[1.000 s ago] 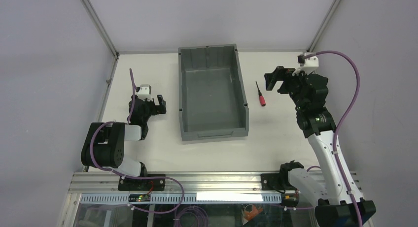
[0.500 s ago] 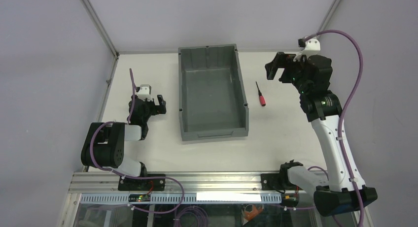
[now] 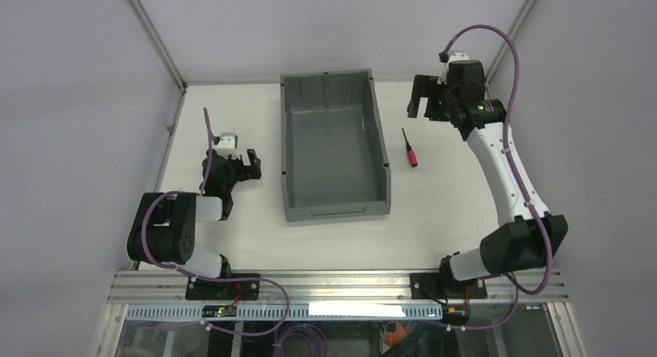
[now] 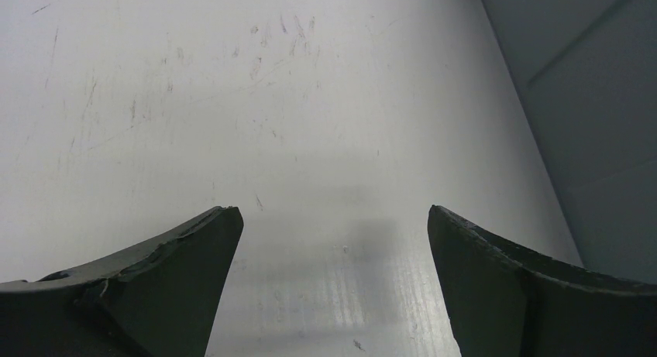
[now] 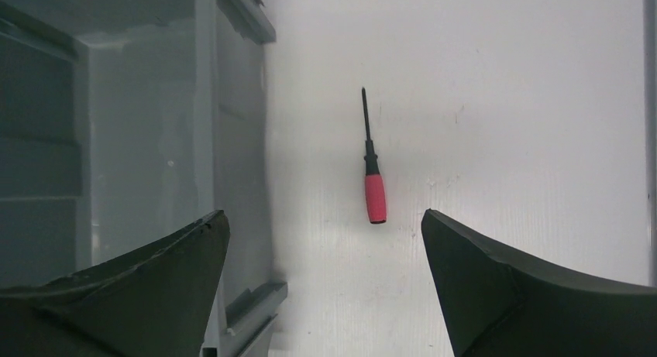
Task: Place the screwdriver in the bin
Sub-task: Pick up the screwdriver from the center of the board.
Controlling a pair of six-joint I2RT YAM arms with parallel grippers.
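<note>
The screwdriver (image 3: 408,148), with a red handle and thin black shaft, lies on the white table just right of the grey bin (image 3: 288,140). In the right wrist view the screwdriver (image 5: 373,188) lies ahead of the jaws, next to the bin's wall (image 5: 232,140). My right gripper (image 3: 422,103) is open and empty, raised above the table behind the screwdriver. My left gripper (image 3: 251,163) is open and empty, low over the table left of the bin; its wrist view shows bare table between the fingers (image 4: 194,256) and the bin wall (image 4: 589,140) at right.
The bin stands in the middle of the table and holds nothing. Grey enclosure walls and metal posts (image 3: 155,39) bound the table at back and sides. A metal rail (image 3: 333,283) runs along the near edge.
My right arm has stretched out and swung its gripper toward the back of the table, up and a little left, above the screwdriver. The left arm and the screwdriver have not moved.
</note>
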